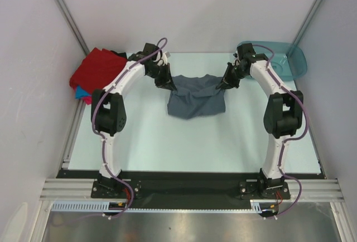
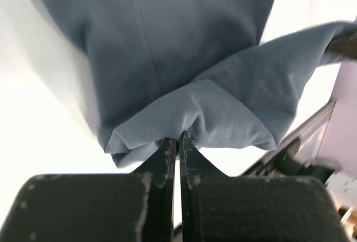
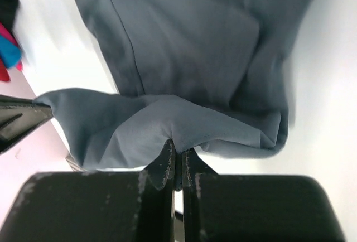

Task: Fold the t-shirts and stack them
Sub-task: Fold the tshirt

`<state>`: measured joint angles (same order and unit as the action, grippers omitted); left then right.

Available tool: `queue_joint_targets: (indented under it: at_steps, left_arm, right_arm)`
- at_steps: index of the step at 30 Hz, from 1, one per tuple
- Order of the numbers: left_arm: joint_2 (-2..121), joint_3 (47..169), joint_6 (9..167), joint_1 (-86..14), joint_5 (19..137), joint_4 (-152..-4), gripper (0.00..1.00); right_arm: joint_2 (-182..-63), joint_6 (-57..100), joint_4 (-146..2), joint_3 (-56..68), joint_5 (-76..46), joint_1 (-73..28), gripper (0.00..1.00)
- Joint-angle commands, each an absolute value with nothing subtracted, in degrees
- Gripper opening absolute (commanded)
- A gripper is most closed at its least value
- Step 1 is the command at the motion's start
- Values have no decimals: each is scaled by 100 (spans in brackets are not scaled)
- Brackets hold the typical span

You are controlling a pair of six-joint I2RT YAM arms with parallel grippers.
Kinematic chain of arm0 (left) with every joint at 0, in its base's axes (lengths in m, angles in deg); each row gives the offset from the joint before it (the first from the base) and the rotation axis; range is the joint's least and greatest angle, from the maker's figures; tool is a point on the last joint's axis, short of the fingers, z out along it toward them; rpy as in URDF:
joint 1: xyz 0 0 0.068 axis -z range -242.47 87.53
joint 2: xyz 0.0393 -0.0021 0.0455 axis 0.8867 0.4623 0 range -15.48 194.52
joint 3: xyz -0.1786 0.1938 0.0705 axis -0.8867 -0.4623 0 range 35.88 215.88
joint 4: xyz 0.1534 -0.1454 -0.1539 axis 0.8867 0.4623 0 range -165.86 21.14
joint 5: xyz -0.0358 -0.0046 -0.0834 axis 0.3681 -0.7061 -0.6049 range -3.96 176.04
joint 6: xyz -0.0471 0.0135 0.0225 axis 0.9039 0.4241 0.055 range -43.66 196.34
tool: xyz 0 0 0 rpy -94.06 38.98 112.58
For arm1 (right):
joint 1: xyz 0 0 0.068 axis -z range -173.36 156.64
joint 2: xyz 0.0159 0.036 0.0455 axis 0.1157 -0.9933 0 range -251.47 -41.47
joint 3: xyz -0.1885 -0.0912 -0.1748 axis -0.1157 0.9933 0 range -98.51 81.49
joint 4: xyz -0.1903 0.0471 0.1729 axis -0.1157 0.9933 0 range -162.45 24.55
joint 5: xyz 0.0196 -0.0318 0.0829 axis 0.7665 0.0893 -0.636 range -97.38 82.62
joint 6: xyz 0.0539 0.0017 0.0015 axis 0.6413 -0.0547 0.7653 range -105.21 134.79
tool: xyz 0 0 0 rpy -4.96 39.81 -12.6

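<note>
A slate grey-blue t-shirt (image 1: 196, 98) hangs between both arms at the far middle of the table, its lower part resting on the surface. My left gripper (image 1: 171, 86) is shut on the shirt's left upper edge; in the left wrist view its fingertips (image 2: 178, 139) pinch a fold of the grey-blue cloth (image 2: 178, 58). My right gripper (image 1: 222, 85) is shut on the right upper edge, and the right wrist view has cloth (image 3: 184, 58) bunched at its tips (image 3: 177, 148). A heap of t-shirts, red (image 1: 99, 67) on top with bright blue (image 1: 81, 92) below, lies at the far left.
A teal plastic tub (image 1: 284, 58) stands at the far right corner behind the right arm. White walls close the cell on three sides. The pale table (image 1: 189, 147) stretches from the shirt to the arm bases.
</note>
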<state>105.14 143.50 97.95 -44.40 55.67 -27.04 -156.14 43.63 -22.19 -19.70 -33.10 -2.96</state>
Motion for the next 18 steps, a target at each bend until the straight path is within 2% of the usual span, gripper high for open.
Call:
queue_joint_targets:
  at_steps: [1,6,18]
  left_arm:
    - [11010,15250,9981,-4699,5387,-2787,1]
    - [11714,16200,10226,-4928,5211,-2980,4]
    - [12522,16306,11044,-5034,4324,-4684,17]
  right_arm:
    - [-16220,4195,-2086,-2889,-3550,-188,0]
    - [-16890,4142,-2111,-3794,-3656,-74,0]
    - [-17585,3940,-2673,-4156,-3560,181,0]
